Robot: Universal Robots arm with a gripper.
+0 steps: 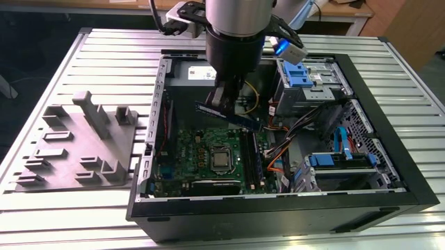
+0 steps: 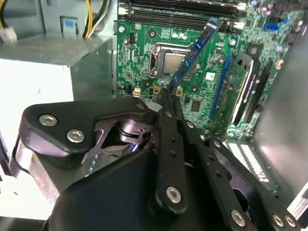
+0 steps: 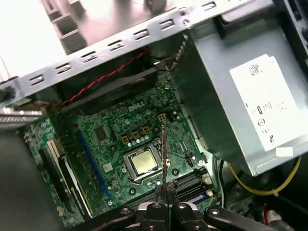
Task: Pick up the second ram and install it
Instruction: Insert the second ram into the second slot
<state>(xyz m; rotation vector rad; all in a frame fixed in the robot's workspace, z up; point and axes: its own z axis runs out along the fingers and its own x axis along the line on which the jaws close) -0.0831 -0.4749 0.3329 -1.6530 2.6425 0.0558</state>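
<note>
ram stick held tilted above the board

the gripper (image 1: 221, 100) is closed on the second ram stick (image 1: 230, 117), pinching it near its middle. the stick hangs in the air inside the open computer case (image 1: 278, 211), above the green motherboard (image 1: 198, 153) and clear of it. in the exterior view it slopes down toward the memory slots (image 1: 254, 156). held near its middle only, it could swing or slip in the grip. if it meets a slot tilted or off line, it may jam or scrape the board. the orange cables (image 1: 278, 153) beside the slots could snag it.
</note>
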